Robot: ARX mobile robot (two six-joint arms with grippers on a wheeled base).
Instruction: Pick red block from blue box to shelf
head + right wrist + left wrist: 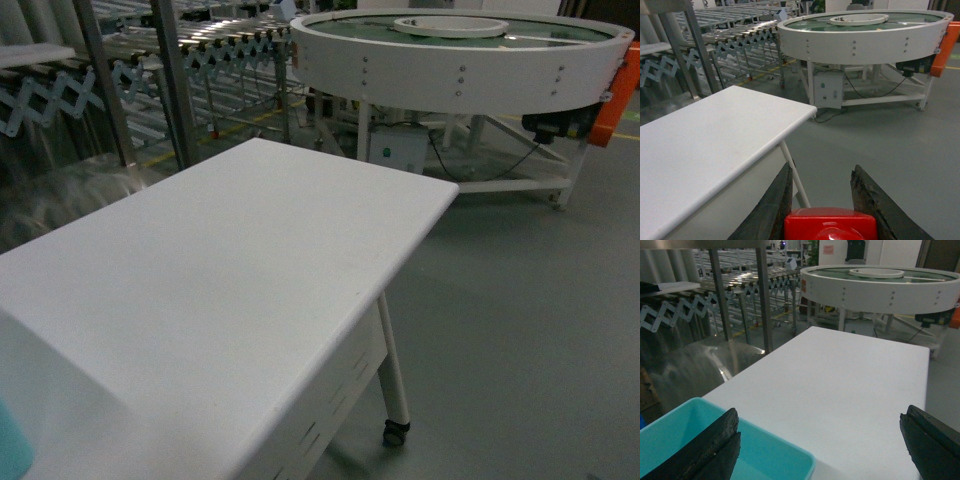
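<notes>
Right tool (822, 200) grips the red block (830, 225) beside the desk (230, 280); left tool (820, 440) gapes above a blue box (685, 440); shelf (762, 295) behind.

left gripper (820, 440) jaws spread wide, right gripper (822, 200) clamped on red block (830, 225)

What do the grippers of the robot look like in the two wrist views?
The left gripper has two black fingers with a rough, grainy surface and blunt ends. The right gripper has dark, worn, tapered fingers. No cables or markings are visible on the grippers.
</notes>
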